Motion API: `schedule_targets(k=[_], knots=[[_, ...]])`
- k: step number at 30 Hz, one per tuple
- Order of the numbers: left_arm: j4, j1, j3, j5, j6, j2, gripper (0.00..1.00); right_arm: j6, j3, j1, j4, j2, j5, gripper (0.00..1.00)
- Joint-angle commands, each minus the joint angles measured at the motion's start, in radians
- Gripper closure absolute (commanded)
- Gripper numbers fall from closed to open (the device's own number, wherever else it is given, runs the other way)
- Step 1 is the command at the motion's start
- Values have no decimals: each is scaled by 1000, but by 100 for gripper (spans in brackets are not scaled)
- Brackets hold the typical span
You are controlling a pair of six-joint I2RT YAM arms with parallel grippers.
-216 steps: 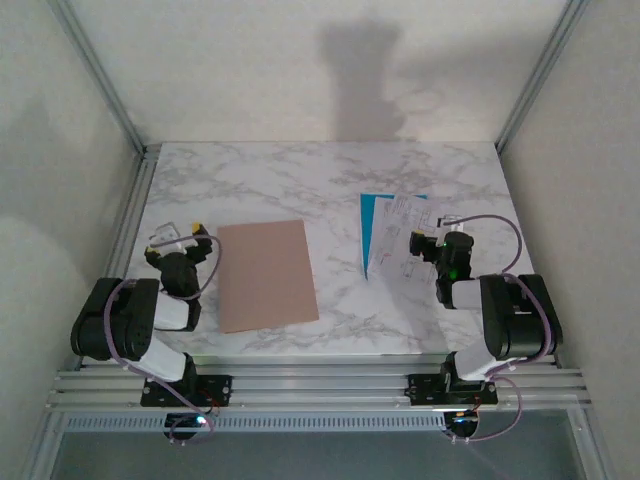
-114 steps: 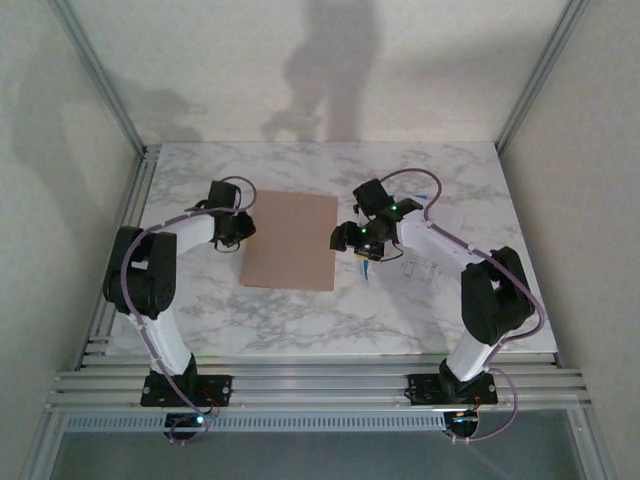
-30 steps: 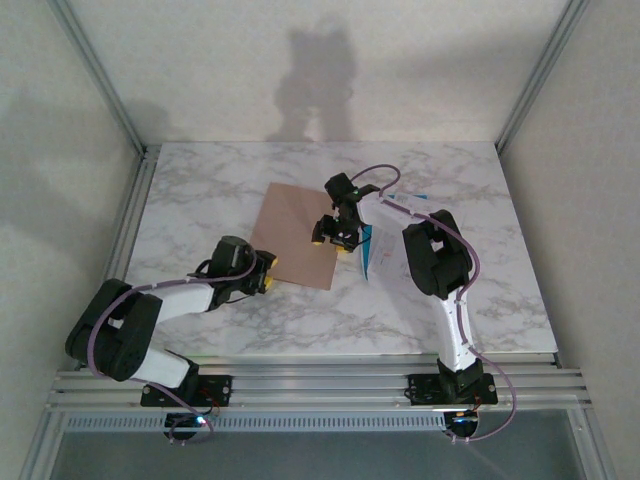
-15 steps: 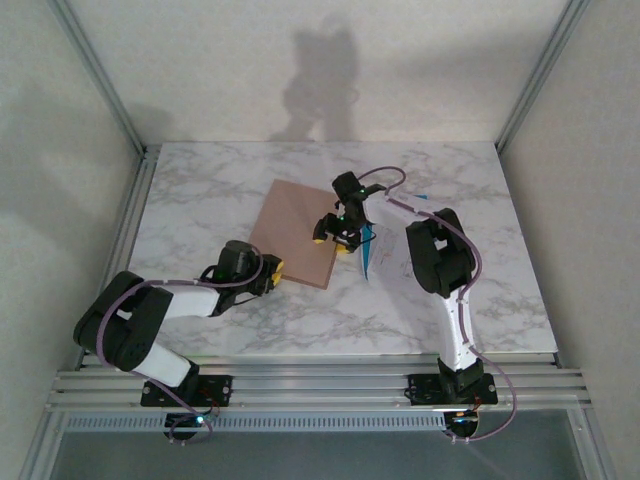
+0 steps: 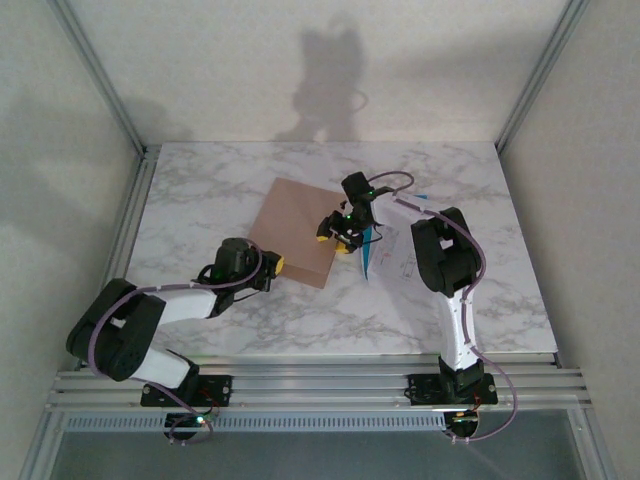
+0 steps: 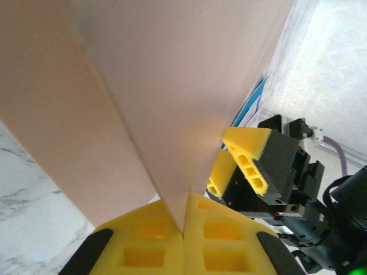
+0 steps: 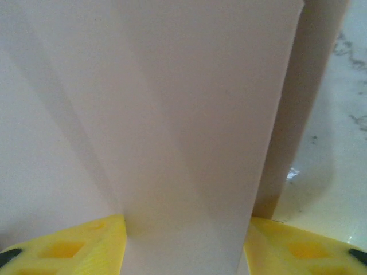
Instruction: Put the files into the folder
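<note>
Tan-brown folder point(image 5: 295, 228), white printed files point(image 5: 396, 256) with one cyan sheet point(image 5: 369, 245), grey-veined marble table point(image 5: 200, 190).

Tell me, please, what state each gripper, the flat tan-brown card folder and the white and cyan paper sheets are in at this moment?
Flat tan-brown card folder: on the marble table, top cover partly lifted at its near corner.
White printed paper files with one cyan-blue sheet: lying flat to the right of the folder, not inside it.
Left gripper: shut on the folder's lifted cover.
Right gripper: open, with the folder's card between its fingers.

A white marble table point(image 5: 200, 190) sits between plain, shadowed white walls point(image 5: 250, 60).
</note>
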Motion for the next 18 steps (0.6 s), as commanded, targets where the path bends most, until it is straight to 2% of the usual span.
schedule_targets(k=[1,6,9,11,12,13,14,16,18], knots=[[33,-9,-12,46,-25,-33,100,64,-23,-1,37,-45,-44,49],[33,-9,-28,74,-28,-41,100,118,-44,-12,75,-73,-53,69],[1,-8,-27,80,-14,-52,100,145,-52,-14,88,-87,-52,86],[-90,-4,4,77,35,-67,100,161,-54,-14,89,-98,-47,97],[-154,-4,31,72,76,-76,86,167,-53,-14,83,-104,-41,100],[-265,-5,75,55,136,-88,61,174,-53,-15,75,-112,-32,100],[-380,-7,129,29,210,-99,43,177,-51,-15,70,-119,-28,100],[-583,-10,241,-32,355,-111,28,179,-45,-14,49,-132,-15,100],[-729,-11,331,-90,474,-116,24,178,-35,-15,31,-139,-10,100]])
